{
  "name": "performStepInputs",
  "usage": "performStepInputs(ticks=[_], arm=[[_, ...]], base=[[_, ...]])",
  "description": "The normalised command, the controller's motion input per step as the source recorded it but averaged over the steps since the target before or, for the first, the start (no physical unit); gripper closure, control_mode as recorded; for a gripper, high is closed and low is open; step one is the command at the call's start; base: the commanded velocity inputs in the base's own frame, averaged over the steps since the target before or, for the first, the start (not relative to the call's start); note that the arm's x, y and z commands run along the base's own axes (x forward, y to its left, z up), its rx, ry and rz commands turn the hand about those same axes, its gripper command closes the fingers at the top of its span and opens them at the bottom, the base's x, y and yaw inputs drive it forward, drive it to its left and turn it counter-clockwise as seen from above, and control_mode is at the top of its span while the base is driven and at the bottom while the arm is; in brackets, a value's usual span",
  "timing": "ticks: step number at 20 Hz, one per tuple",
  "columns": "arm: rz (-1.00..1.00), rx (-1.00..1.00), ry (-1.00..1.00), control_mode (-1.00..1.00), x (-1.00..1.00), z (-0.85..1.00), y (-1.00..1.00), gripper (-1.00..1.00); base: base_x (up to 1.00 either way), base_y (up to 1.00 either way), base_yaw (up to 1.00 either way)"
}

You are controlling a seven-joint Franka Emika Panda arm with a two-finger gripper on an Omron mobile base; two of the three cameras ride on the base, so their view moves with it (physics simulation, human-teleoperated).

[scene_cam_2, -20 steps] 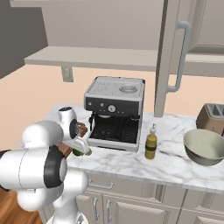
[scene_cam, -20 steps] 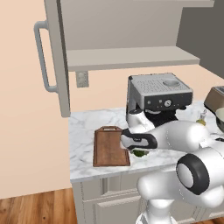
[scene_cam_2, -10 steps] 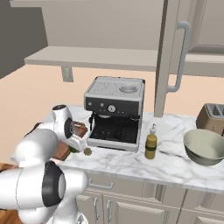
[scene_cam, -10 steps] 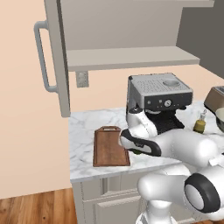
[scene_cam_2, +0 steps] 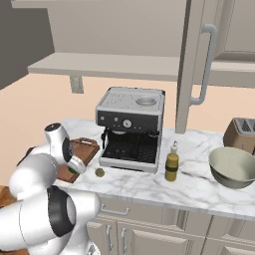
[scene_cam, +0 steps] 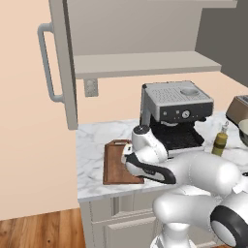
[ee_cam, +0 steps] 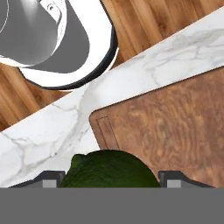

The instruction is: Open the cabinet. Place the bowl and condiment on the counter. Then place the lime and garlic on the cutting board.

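We've got the gripper (ee_cam: 109, 186) clamped on the lime (ee_cam: 109, 169) right over the cutting board's (ee_cam: 175, 131) near corner, so letting go here could roll it onto the counter (ee_cam: 52, 135)

The arm is folded low and leftward, its hand (ee_cam: 109, 186) pointing down with fingers closed around the lime

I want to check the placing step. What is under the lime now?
In the hand view, the lime sits between the gripper's jaws above the cutting board corner and the counter. The lime covers what is directly beneath it, so contact with the board cannot be seen.
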Motion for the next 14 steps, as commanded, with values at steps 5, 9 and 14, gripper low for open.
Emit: performStepInputs(ticks=[5,9,14], arm=[[0.0,0.0,-0.03,-1.0,0.08,0.01,0.35,1.0],[0.0,0.0,0.0,-1.0,0.2,0.0,0.31,1.0],[0.0,0.0,0.0,-1.0,0.35,0.0,0.25,1.0]], base=[[0.0,0.0,0.0],[0.0,0.0,0.0],[0.0,0.0,0.0]])
